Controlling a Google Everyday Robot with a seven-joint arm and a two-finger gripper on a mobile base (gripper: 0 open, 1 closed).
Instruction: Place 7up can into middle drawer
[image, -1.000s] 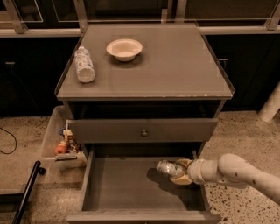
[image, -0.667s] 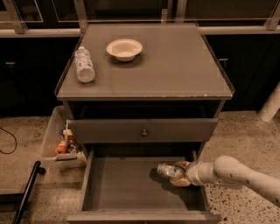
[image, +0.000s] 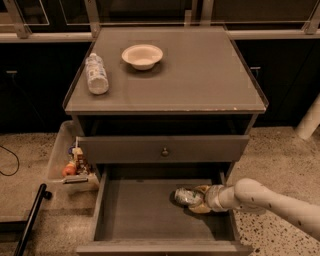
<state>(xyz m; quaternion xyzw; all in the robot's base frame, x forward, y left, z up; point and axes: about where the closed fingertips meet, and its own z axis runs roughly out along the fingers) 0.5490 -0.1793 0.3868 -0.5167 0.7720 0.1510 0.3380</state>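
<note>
Gripper (image: 196, 199): inside the open middle drawer, right-of-centre, reaching in from the right; yellowish fingers (image: 202, 189) closed round the 7up can, one on the far side & one on the near side.
Arm (image: 280, 206): pale, comes in low from the lower right, passing over the drawer's right wall.
7up can (image: 184, 196): on its side in the gripper, silvery w/ pale green print, down at the drawer floor w/ a dark shadow under it; can't tell if it touches the floor.
Middle drawer (image: 135, 210): pulled out twd the camera, bare grey floor to the left of the can.
Upper drawer (image: 125, 149): closed, just above the open one, small round knob (image: 165, 151) at centre.
Worktop (image: 200, 75): grey cabinet top.
Bowl (image: 142, 55): cream, upright, on the worktop's far left-centre.
Bottle (image: 96, 74): clear plastic w/ white label, lying on its side left of the bowl, nr the worktop's left edge.
Bin (image: 59, 155): pale tray on the floor left of the cabinet, small colourful items in it, too small to ID.
</note>
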